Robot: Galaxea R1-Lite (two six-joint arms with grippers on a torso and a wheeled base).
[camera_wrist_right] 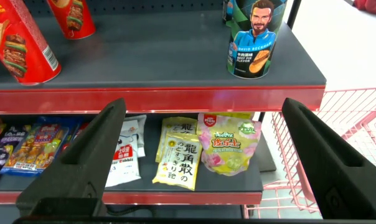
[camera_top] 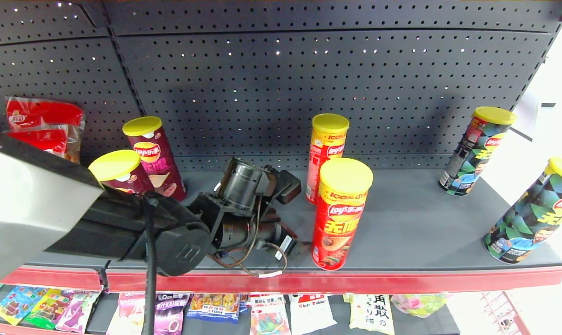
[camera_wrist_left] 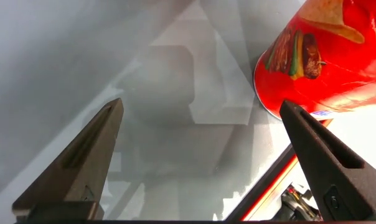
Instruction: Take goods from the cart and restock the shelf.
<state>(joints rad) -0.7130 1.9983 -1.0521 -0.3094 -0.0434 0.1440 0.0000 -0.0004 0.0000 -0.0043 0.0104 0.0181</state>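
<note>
The shelf (camera_top: pixel 402 223) is dark grey with a red front lip, and the panel (camera_top: pixel 262 93) behind it is dark grey, dotted with rows of small holes. All six cans have yellow lids: two maroon cans (camera_top: pixel 155 156), two red cans (camera_top: pixel 339 218) with yellow lettering, and two patterned cans (camera_top: pixel 478 151) in angular black, green and blue. The bags (camera_top: pixel 41 123) are red, the cart (camera_wrist_right: pixel 356 124) is pinkish-red wire, and a yellow packet (camera_wrist_right: pixel 182 152) lies beside a green-and-pink packet (camera_wrist_right: pixel 228 143).
</note>
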